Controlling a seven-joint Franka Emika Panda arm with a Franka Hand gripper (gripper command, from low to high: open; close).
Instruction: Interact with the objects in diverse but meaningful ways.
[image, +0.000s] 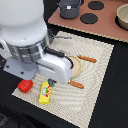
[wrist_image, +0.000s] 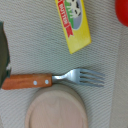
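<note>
Two things lie nearest in the exterior view, at about 7 o'clock on the pale woven mat (image: 95, 75): a red tomato (image: 25, 86) and, just beside it toward the exterior view's right, a yellow block (image: 45, 93) with red marks. In the wrist view the block (wrist_image: 74, 25) sits tilted, apart from a fork (wrist_image: 52, 79) with a brown wooden handle and grey metal tines, and the tomato (wrist_image: 122, 11) shows only as a red edge. The fork lies just beside a round pale plate (wrist_image: 56, 109). The arm's white body hides much of the claw, which is part open. Past the arm, a second brown-handled utensil (image: 87, 58) lies at the plate's (image: 75, 67) far rim. Farthest, near 12 o'clock on the brown surface (image: 107, 27), stands a dark grey pot (image: 69, 8), with two black discs (image: 92, 12) and a beige bowl (image: 122, 17).
</note>
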